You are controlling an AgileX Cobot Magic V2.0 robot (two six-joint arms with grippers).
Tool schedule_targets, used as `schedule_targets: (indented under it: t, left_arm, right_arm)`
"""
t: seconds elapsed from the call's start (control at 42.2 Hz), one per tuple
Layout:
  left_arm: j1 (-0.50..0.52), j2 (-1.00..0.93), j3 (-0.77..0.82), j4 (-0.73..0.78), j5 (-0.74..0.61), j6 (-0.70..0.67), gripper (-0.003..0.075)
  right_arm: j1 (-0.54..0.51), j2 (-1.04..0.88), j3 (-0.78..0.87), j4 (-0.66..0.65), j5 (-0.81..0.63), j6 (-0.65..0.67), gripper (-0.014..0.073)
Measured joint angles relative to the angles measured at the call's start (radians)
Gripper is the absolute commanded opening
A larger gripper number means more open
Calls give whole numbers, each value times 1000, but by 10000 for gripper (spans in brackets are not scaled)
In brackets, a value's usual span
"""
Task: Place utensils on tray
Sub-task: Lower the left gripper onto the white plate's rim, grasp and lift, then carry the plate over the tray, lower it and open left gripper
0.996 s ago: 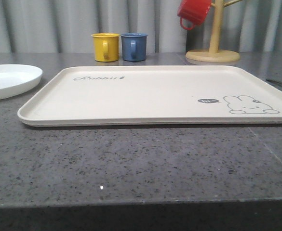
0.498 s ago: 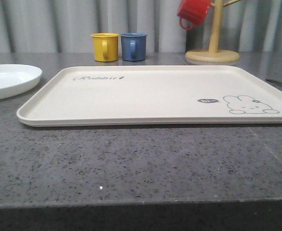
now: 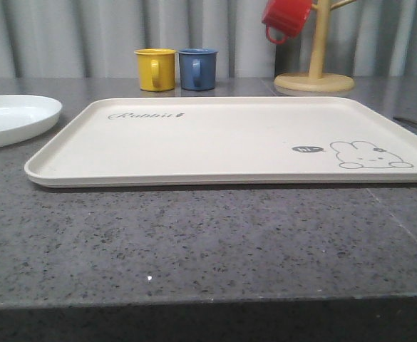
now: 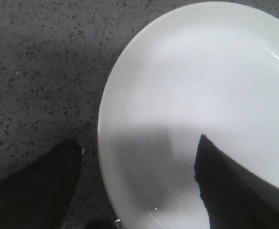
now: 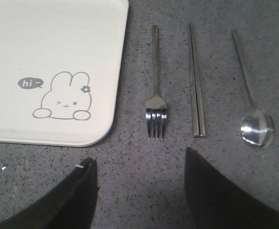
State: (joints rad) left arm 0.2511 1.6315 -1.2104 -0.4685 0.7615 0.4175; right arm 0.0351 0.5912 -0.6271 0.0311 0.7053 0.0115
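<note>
The large cream rectangular tray with rounded corners and a low raised rim lies flat on the dark speckled stone surface, with nothing on it apart from its printed "Rabbit" script and line-drawn rabbit. In the right wrist view, three shiny silver metal utensils lie side by side on the surface just beside the tray's rabbit corner: a four-tined fork nearest the tray, then a pair of chopsticks, then an oval-bowled spoon, none touching another.

The right gripper hovers above the fork's tines, its dark fingers spread apart and grasping nothing. The left gripper hangs over the round white plate (which sits left of the tray in the front view), its fingers likewise released, one over the plate and one over the surface beside its rim.

Behind the tray stand a yellow mug and a blue mug, and a red mug hangs on a wooden mug tree.
</note>
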Motion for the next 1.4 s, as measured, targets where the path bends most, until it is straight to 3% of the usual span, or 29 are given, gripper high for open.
schedule_targets:
  t: [0.213,0.522,0.664,1.138,1.28,1.399]
  left_arm:
    - [0,41,-9,-2,-8,0,472]
    - [0,54,-10,-2,-8,0,114]
    - [0,58,-10,-2,-6,0,-15]
    - [-4,-12,-130,-36,93,2,-20]
    - [-55,-45,-167,-93,107,39,-20]
    - [-160,-45,-170,-111,122,71,-20]
  right_arm:
    - [0,0,0,0,0,0,437]
    - [0,0,0,0,0,0,437]
    - [0,0,0,0,0,0,437]
    - [0,0,0,0,0,0,437]
    - [0,0,0,0,0,0,437]
    - [0,0,0,0,0,0,437]
